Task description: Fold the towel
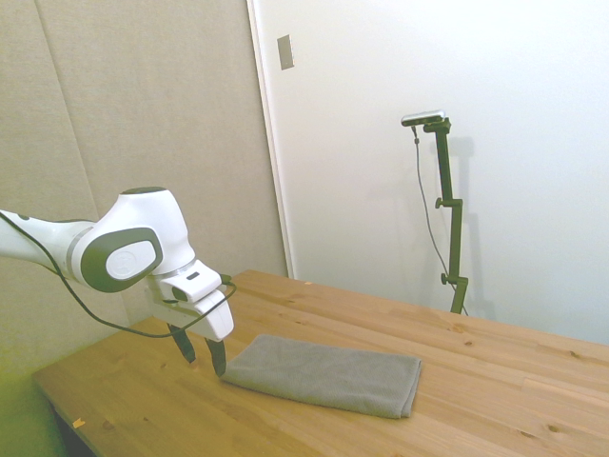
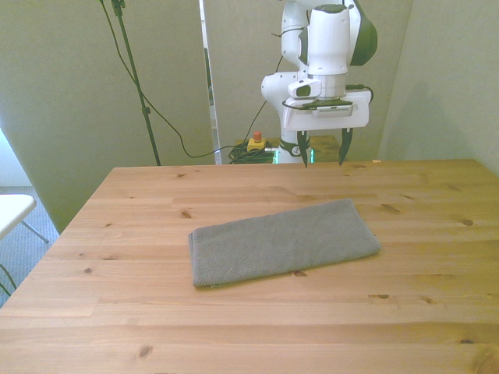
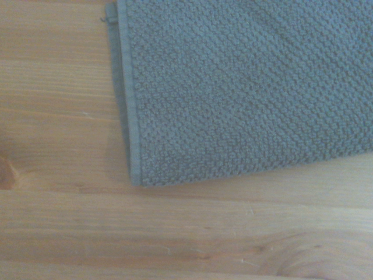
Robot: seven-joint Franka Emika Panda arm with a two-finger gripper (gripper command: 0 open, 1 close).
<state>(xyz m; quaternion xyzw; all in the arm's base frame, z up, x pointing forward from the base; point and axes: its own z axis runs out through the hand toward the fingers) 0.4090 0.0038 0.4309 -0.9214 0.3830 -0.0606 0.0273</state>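
The grey towel [image 1: 328, 374] lies flat on the wooden table [image 1: 495, 381] as a folded, layered rectangle. From the front it appears as a slanted strip, the towel [image 2: 282, 241] reaching toward the front view's right. Its hemmed corner fills the wrist view, where the towel [image 3: 245, 87] shows two stacked edges. My gripper [image 1: 202, 354] hangs open just above the table, beside the towel's end nearest the arm, holding nothing. In the front view the gripper [image 2: 323, 155] hovers behind the towel's far right corner, its dark fingers [image 2: 303, 154] spread apart.
A red-and-yellow button box [image 2: 256, 142] and cables sit beyond the table's far edge. A white object [image 2: 12, 209] pokes in at the front view's left. Bare wood surrounds the towel on all sides.
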